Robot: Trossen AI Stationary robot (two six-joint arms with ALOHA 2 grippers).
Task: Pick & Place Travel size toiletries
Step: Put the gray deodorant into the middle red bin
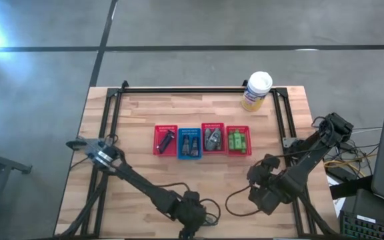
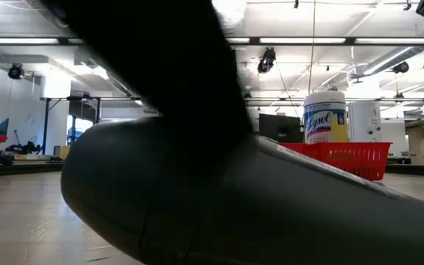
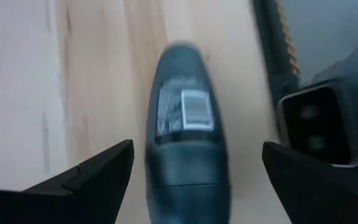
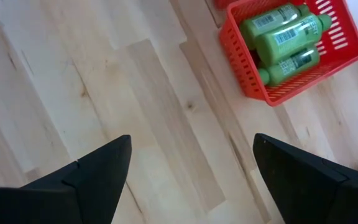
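A dark small bottle [image 3: 185,130] with a pale label lies on its side on the wooden table near the near edge. My left gripper [image 1: 191,217] is open and low over it. In the left wrist view [image 3: 194,155] its two fingers stand on either side of the bottle, apart from it. My right gripper [image 1: 262,183] is open and empty above bare wood at the near right [image 4: 191,149]. Three green bottles [image 4: 284,37] lie in the rightmost red basket [image 1: 239,141]. Grey bottles [image 1: 212,138] lie in the red basket next to it.
Four mesh baskets stand in a row at mid-table: red [image 1: 165,140], blue [image 1: 189,144], and the two red ones. A white-and-yellow canister [image 1: 257,91] stands at the far right. The dark bottle [image 2: 197,184] fills most of the low view. A dark block [image 3: 322,124] lies beside the bottle.
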